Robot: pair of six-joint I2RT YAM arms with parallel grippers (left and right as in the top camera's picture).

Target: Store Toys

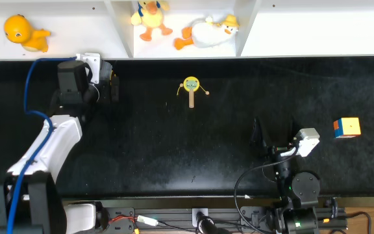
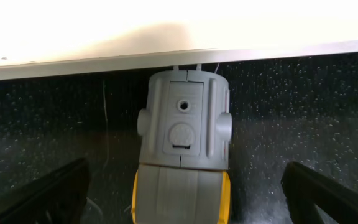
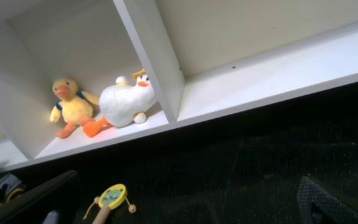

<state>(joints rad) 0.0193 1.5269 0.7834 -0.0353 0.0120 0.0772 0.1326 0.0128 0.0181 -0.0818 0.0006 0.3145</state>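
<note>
- While a grey-and-yellow toy robot (image 2: 182, 124) sits on the black table (image 1: 174, 149) just in front of the white shelf unit (image 1: 317, 39), the left gripper (image 2: 186, 167) hangs over it. Its fingers are spread wide to either side and grip nothing.
- Across the table, the right gripper (image 1: 273, 135) sits near its own base, likewise splayed fully apart and empty.
- Not yet stored: a small rattle drum (image 1: 191, 88) at mid-table and a colour cube (image 1: 347, 127) near the right edge, well apart from each other.
- Already shelved: an orange duck (image 1: 24, 31) in the left compartment, and a yellow duck plush (image 1: 151, 18) beside a white goose plush (image 1: 206, 32) in the middle one.
- First risk: the robot's body looks blocky, with ridges and side knobs, so a pinch set off-centre could squeeze it out sideways or drop it on the lift.
- Second risk: the toy lies close to the shelf's front lip, so a low carry could knock it against that edge rather than clear it.
- Third risk: a hard placement in the left compartment could shove the orange duck.
</note>
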